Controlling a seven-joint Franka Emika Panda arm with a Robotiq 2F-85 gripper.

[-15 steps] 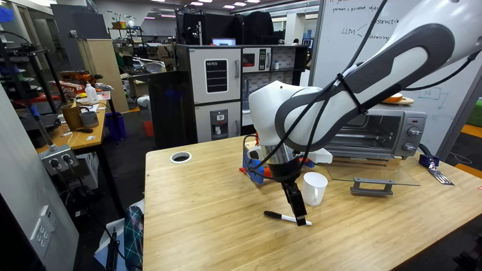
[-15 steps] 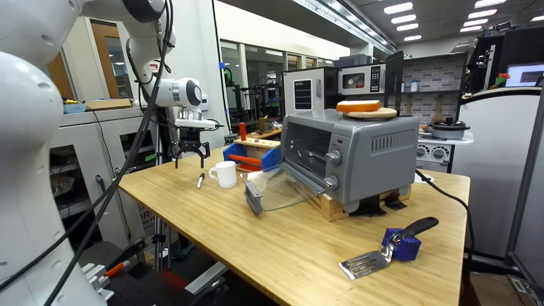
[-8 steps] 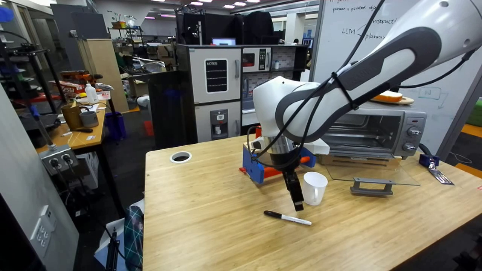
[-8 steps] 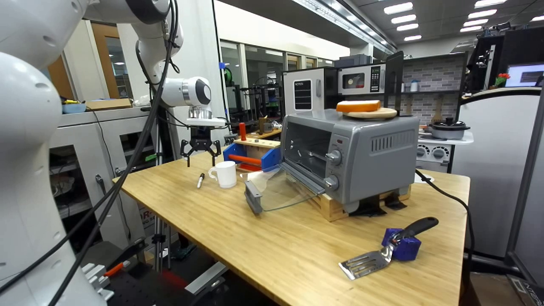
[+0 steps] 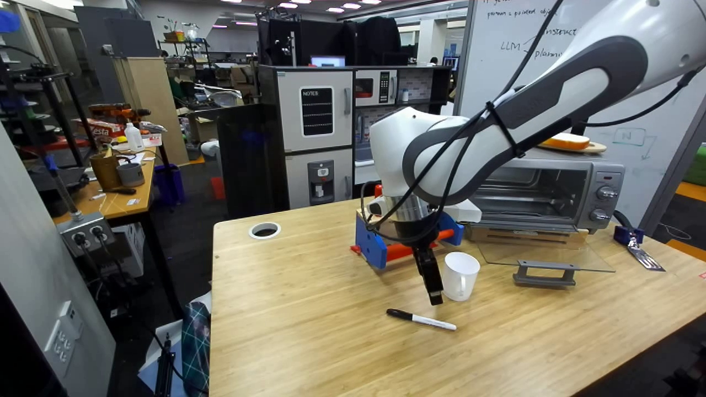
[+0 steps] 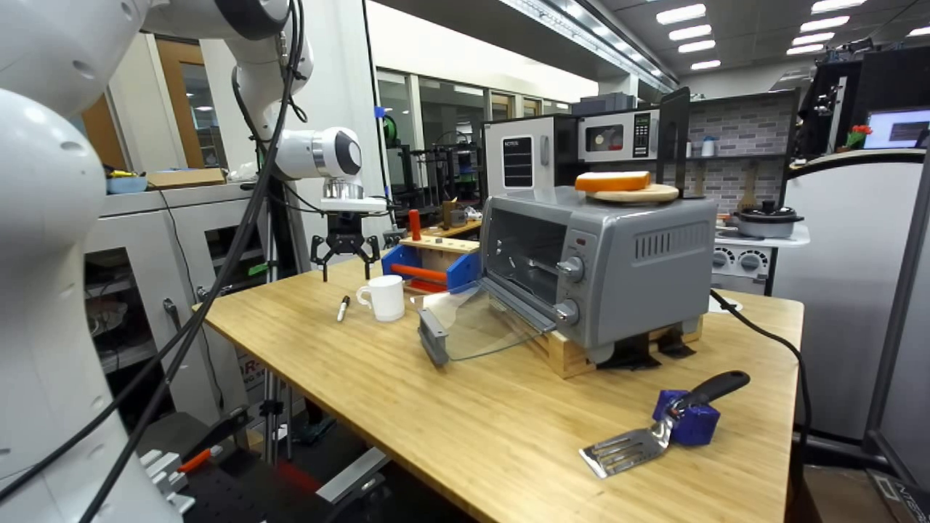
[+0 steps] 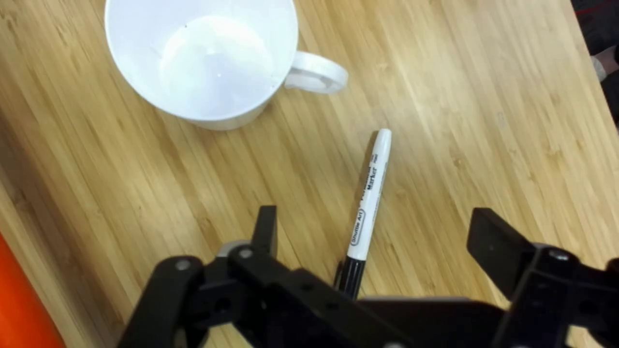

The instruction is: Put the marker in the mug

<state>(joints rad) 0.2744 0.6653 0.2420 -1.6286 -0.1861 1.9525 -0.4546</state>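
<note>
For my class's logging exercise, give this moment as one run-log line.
gripper: open, empty, above table | marker: lying on table | mug: upright, near marker | task: unfinished

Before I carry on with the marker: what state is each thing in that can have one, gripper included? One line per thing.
Gripper: open, above the table, holding nothing
Marker: lying on the table, black cap on
Mug: upright, nothing seen inside
Toaster oven: door open, let down
Spatula: tilted, propped on the purple block
Bread slice: flat on the wooden board
Pot: lid on
Toy microwave: shut
Toy fridge: both doors shut
</note>
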